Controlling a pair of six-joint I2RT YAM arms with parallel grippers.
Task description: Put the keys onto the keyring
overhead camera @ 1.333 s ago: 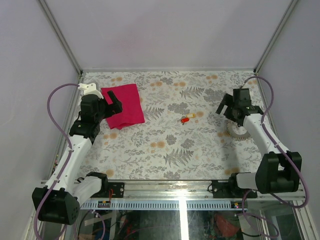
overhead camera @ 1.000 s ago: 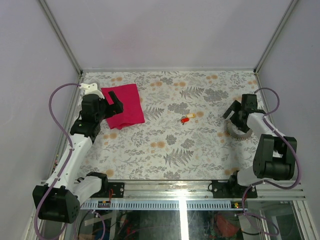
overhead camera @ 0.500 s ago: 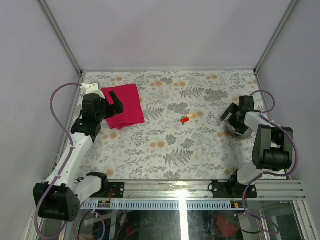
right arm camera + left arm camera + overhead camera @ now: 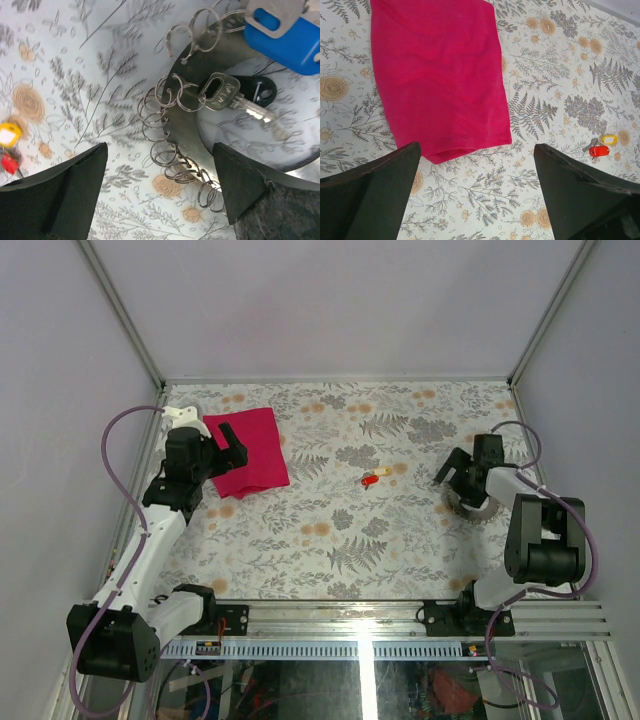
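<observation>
The keys (image 4: 373, 477), tiny with red and yellow heads, lie mid-table; they also show at the right edge of the left wrist view (image 4: 600, 146) and at the left edge of the right wrist view (image 4: 7, 145). The keyring (image 4: 470, 504) is a flat grey metal loop (image 4: 186, 127) with several small split rings along its rim, a blue-headed key (image 4: 292, 37) and a silver key (image 4: 222, 94) on it. My right gripper (image 4: 459, 475) hangs open low over its rim (image 4: 159, 167), fingers either side. My left gripper (image 4: 226, 441) is open (image 4: 477, 155) above the pink-red cloth.
A pink-red cloth (image 4: 248, 450) lies flat at the back left, below the left gripper's fingers (image 4: 435, 75). The table covering has grey fern and orange flower prints. Purple walls close the table on three sides; a metal rail runs along the near edge.
The right gripper has come down onto the keyring. The left arm, cloth and keys have not moved.
</observation>
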